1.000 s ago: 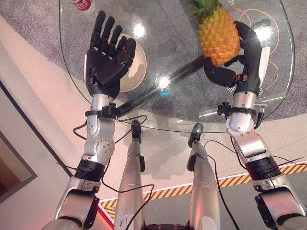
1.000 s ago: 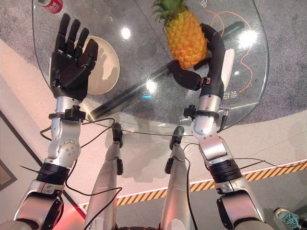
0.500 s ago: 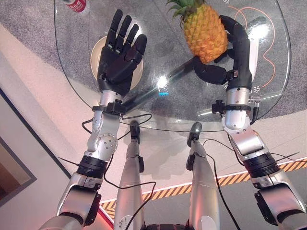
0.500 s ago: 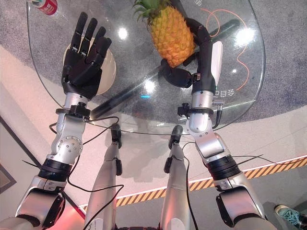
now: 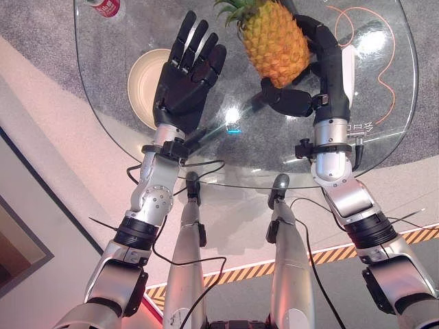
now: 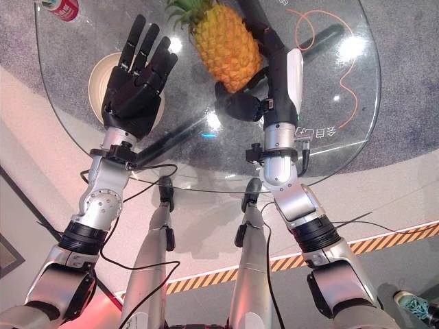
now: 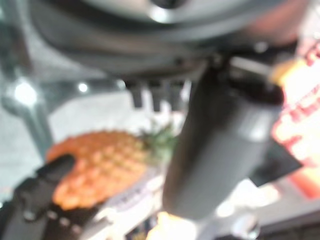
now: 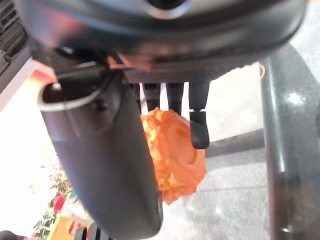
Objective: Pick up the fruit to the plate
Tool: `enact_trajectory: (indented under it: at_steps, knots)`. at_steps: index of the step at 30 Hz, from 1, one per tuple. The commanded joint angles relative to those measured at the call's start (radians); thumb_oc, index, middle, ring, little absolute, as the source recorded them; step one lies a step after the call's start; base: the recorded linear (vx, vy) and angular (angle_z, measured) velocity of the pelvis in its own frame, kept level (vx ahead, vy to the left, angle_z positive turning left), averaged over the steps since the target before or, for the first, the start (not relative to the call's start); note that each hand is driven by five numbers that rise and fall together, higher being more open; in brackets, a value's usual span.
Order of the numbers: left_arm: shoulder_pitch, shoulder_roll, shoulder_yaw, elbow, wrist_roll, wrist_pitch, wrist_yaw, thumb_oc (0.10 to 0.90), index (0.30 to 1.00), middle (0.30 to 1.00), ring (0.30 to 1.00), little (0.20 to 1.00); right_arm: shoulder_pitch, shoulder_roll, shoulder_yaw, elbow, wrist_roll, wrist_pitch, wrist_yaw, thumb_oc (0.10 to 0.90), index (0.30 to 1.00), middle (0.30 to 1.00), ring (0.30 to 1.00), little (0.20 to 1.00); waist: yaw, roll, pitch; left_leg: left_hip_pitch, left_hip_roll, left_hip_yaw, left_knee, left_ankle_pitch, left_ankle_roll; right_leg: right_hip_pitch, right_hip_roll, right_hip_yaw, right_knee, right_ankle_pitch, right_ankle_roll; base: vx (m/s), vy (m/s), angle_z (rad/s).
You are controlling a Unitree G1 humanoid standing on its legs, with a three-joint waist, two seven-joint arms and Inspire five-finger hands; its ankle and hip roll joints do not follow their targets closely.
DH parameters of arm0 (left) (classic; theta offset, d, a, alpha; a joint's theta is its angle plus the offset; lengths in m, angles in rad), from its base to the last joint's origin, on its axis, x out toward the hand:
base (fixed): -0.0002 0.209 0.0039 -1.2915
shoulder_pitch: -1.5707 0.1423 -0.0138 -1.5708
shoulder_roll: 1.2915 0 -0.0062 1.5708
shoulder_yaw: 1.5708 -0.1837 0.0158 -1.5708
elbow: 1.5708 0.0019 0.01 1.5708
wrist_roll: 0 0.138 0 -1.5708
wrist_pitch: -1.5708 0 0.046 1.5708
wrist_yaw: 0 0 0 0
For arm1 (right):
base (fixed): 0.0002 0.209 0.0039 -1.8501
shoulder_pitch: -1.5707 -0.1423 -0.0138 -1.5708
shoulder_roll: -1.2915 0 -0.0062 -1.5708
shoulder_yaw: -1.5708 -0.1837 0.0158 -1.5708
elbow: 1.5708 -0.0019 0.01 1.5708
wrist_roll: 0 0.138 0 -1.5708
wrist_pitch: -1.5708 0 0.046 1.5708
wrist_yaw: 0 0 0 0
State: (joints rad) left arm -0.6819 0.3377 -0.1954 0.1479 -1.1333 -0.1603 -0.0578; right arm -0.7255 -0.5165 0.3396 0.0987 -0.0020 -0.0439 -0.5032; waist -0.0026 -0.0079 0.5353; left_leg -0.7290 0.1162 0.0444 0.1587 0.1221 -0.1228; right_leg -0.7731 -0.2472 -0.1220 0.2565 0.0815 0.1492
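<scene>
We see the right hand (image 5: 310,77) curled around the pineapple (image 5: 271,38), fingers behind it and thumb under its base, above the glass table (image 5: 384,147), while the left hand (image 5: 184,82) hovers with fingers spread over the plate (image 5: 142,79).

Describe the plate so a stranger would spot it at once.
On the round glass table, look toward the robot's left side, beneath the open left hand. The plate is cream, round and shallow, unlike the red can beyond it or the pineapple held in the right hand.
</scene>
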Motion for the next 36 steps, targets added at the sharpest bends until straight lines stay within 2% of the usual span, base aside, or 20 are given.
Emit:
enact_trajectory:
  at_steps: [1, 25, 36]
  knots:
    - [-0.101, -0.007, -0.003, -0.133, -0.036, -0.029, -0.063, 0.800, 0.900, 0.900, 0.900, 0.900, -0.134, -0.047, -0.009, -0.209, -0.063, -0.082, -0.006, 0.100, 0.300, 0.300, 0.300, 0.200, -0.011, 0.003, -0.015, 0.009, -0.042, 0.023, 0.035, -0.060, 0.020, 0.054, 0.015, -0.041, -0.077, 0.028, 0.013, 0.00, 0.000, 0.00]
    - [-0.099, -0.036, -0.023, -0.150, -0.109, -0.026, -0.079, 0.800, 0.900, 0.900, 0.900, 0.900, -0.150, -0.030, 0.062, -0.225, -0.048, -0.055, 0.085, 0.100, 0.300, 0.300, 0.300, 0.200, -0.008, 0.004, -0.015, -0.005, -0.046, 0.021, 0.036, -0.055, 0.020, 0.045, 0.011, -0.044, -0.082, 0.033, 0.012, 0.00, 0.000, 0.00]
    - [-0.097, -0.041, -0.029, -0.152, -0.097, -0.039, -0.068, 0.800, 0.900, 0.900, 0.900, 0.900, -0.153, -0.024, 0.092, -0.229, -0.031, -0.045, 0.121, 0.100, 0.300, 0.300, 0.300, 0.200, -0.006, 0.005, -0.015, -0.006, -0.048, 0.021, 0.033, -0.052, 0.021, 0.044, 0.014, -0.044, -0.081, 0.031, 0.010, 0.00, 0.000, 0.00]
